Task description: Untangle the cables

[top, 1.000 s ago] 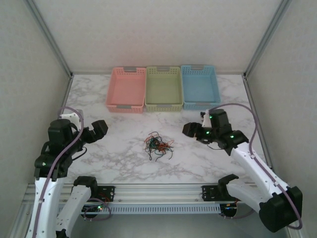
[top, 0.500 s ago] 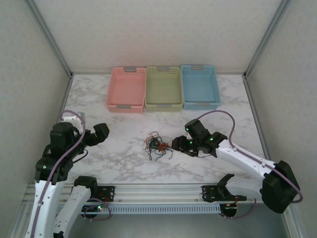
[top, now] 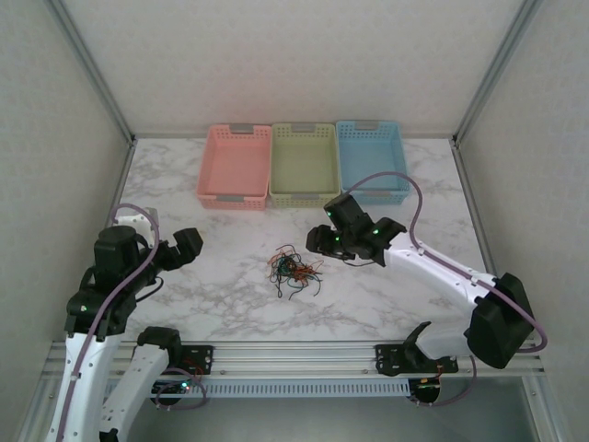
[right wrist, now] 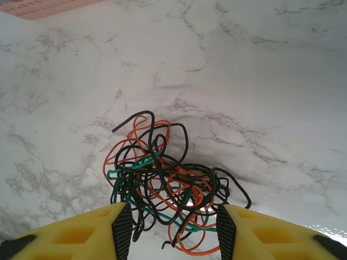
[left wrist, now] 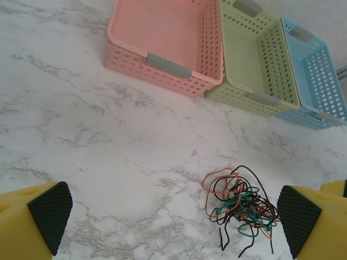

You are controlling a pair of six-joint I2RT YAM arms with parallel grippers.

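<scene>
The cables (top: 293,271) lie in one tangled clump of thin black, orange and green wires on the marble table, mid-way between the arms. My right gripper (top: 316,242) hovers just right of and behind the clump, open. In the right wrist view the cables (right wrist: 165,187) sit partly between the yellow fingers (right wrist: 81,235), and the right gripper (right wrist: 171,233) holds nothing. My left gripper (top: 189,244) stands open well to the left of the clump. From the left wrist the cables (left wrist: 241,205) show lower right, and the left gripper (left wrist: 172,216) is wide open.
Three baskets stand side by side at the back: pink (top: 235,167), green (top: 304,164) and blue (top: 372,161). They also show in the left wrist view as pink basket (left wrist: 162,38), green basket (left wrist: 252,59) and blue basket (left wrist: 320,81). Marble table (top: 212,295) surrounds the clump.
My right arm has swung left and forward from the right side until its gripper reached the clump's right edge. The left arm has barely moved. The cables lie as before.
</scene>
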